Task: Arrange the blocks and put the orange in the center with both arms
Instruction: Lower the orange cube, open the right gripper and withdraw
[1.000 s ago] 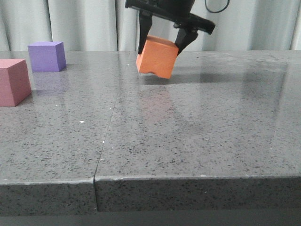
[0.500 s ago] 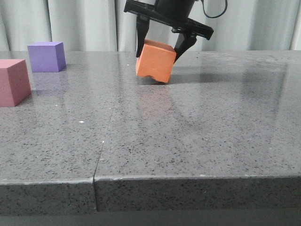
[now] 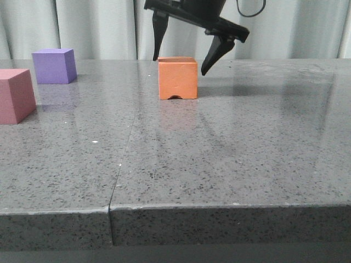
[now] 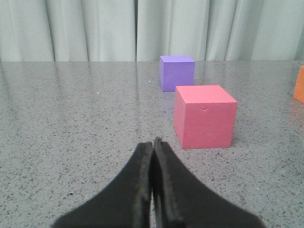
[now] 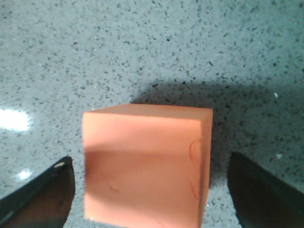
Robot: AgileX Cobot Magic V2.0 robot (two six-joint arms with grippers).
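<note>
The orange block [image 3: 177,78] stands flat on the grey table [image 3: 230,148], its arch notch at the bottom front edge. My right gripper [image 3: 182,64] hangs open just above and behind it, one finger on each side and neither touching; the right wrist view shows the orange block [image 5: 147,164] with a gap to each finger. The purple block [image 3: 54,66] sits at the far left, and the pink-red block [image 3: 16,95] is cut off by the left edge. In the left wrist view, my left gripper [image 4: 153,142] is shut on nothing, low over the table, short of the pink-red block [image 4: 204,116] and the purple block [image 4: 176,72].
Pale curtains [image 3: 98,27] hang behind the table. A seam [image 3: 123,159] runs front to back through the tabletop left of the middle. The table's front edge [image 3: 219,207] is near the camera.
The right gripper has opened and let go of the orange block. The block, held tilted off the table before, now rests flat and upright. The purple and pink-red blocks have not moved.
</note>
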